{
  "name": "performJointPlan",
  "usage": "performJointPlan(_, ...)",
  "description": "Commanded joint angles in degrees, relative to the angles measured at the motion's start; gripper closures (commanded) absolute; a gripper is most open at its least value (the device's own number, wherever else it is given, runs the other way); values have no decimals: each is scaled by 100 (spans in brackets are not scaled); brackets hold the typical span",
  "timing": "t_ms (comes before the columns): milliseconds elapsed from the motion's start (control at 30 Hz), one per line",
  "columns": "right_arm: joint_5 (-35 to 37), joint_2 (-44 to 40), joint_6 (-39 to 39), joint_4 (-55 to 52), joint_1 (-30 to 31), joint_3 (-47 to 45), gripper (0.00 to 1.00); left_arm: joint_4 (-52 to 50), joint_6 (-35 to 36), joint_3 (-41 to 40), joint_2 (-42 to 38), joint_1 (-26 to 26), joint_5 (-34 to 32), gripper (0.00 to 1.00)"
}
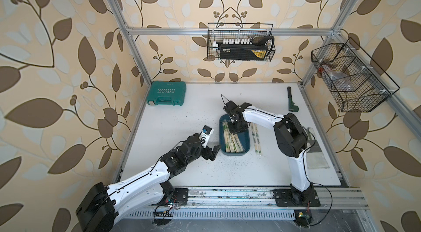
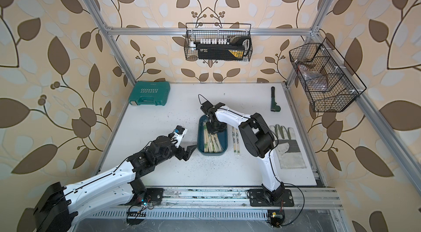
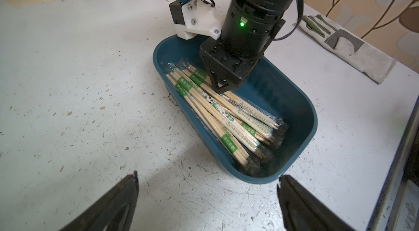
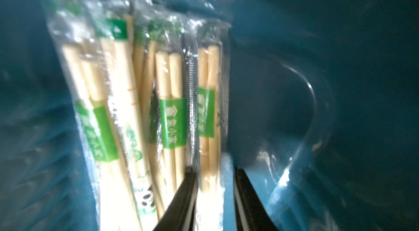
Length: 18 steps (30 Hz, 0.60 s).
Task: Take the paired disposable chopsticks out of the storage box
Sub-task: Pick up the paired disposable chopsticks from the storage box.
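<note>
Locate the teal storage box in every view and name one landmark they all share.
In a top view: the storage box lies mid-table, beneath the right gripper.
In a top view: mid-table too, near picture centre.
Left wrist: just beyond the open left gripper, right gripper dipping inside.
Right wrist: its teal walls fill the picture.
Shared landmark: the paired disposable chopsticks, green-labelled, lying inside it in all four.

You see the right gripper (image 3: pixel 221 89) reaching down into the storage box (image 3: pixel 294 105), its tips close together on the paired disposable chopsticks (image 3: pixel 217 114), which lie heaped lengthwise along one side. Your left gripper (image 3: pixel 207 176) stands wide open over the scuffed white table (image 3: pixel 79 82), just short of the box. A work glove (image 3: pixel 353 59) lies flat beyond the box.
</note>
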Motion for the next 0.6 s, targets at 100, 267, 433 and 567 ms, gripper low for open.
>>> performJointPlan(100, -3, 262, 61, 28, 17, 47, 80, -30, 66, 121, -51, -46, -74, 1)
performJointPlan(267, 41, 230, 80, 18, -1, 16, 84, -20, 61, 116, -59, -46, -66, 1)
performJointPlan(433, 120, 79, 127, -34, -34, -23, 86, -16, 65, 116, -38, -46, -58, 1)
performJointPlan(567, 133, -122, 124, -29, -91, -67, 88, 0, 66, 117, -26, -46, -56, 1)
